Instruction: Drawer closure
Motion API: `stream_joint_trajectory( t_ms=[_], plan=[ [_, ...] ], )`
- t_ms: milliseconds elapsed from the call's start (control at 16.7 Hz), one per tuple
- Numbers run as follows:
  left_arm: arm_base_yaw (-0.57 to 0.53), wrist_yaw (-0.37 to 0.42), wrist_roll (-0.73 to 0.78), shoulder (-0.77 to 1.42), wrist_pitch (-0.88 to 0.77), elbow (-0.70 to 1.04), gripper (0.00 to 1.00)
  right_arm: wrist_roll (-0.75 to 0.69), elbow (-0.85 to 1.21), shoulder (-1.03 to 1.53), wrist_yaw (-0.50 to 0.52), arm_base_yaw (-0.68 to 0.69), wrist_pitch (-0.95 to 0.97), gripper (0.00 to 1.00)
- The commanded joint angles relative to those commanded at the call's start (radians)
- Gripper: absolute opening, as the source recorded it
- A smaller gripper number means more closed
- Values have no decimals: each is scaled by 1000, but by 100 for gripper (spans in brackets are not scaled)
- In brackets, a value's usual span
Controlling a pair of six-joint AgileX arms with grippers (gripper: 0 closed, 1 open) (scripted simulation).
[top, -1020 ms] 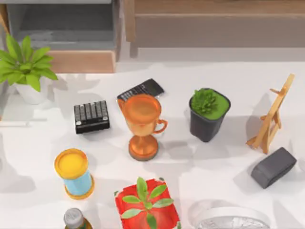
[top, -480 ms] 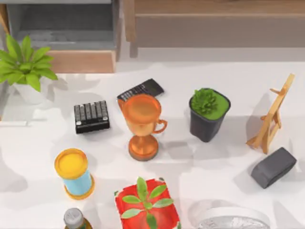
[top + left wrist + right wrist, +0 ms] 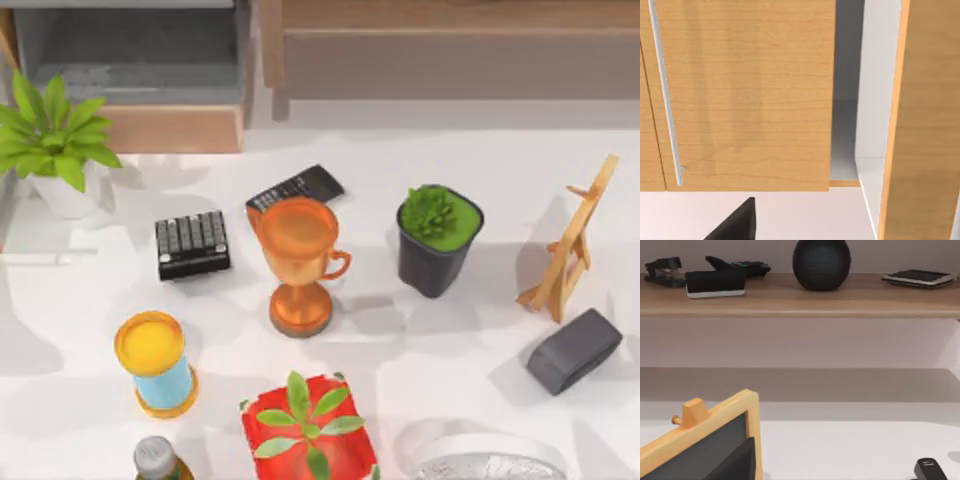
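Top view looks down on a white table (image 3: 460, 150) crowded with small things, and at its far left edge the drawer (image 3: 140, 75) stands pulled out, its grey inside open to the eye and its tan front board facing the table. To its right runs a long wooden shelf (image 3: 450, 50).

Nearest the drawer front is one white-potted leafy plant (image 3: 55, 140), just beside the board's left end. A little farther into the table lie one black keypad (image 3: 192, 243) and one dark calculator (image 3: 297, 187), the second touching the rim of one orange trophy cup (image 3: 298, 262). To the right stand one black pot of green succulent (image 3: 437, 236), one wooden easel (image 3: 572, 240) and one dark grey block (image 3: 574, 350). Along the near edge sit one yellow-topped blue can (image 3: 154, 362), one red pot with a green plant (image 3: 308, 430), one bottle top (image 3: 156, 457) and one white fan (image 3: 490, 460). That makes three plants in all.

From the left wrist view I see a tan wood panel (image 3: 740, 95) with a slim metal handle (image 3: 664, 95), a gap beside it, and a dark finger (image 3: 735, 225) low in the picture; whether that pincer is spread or pressed together I cannot tell.

The right wrist view faces the easel's dark board (image 3: 700, 440) close up, with another dark finger (image 3: 737, 462) before it; again I cannot tell its state.
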Motion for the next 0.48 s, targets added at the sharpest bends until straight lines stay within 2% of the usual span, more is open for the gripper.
stream_joint_trajectory(
  t_ms=[60,480],
  plan=[
    [0,0,0,0,0,0,100,0,0,0,0,0,0,100],
    [0,0,0,0,0,0,47,0,0,0,0,0,0,100]
  ],
)
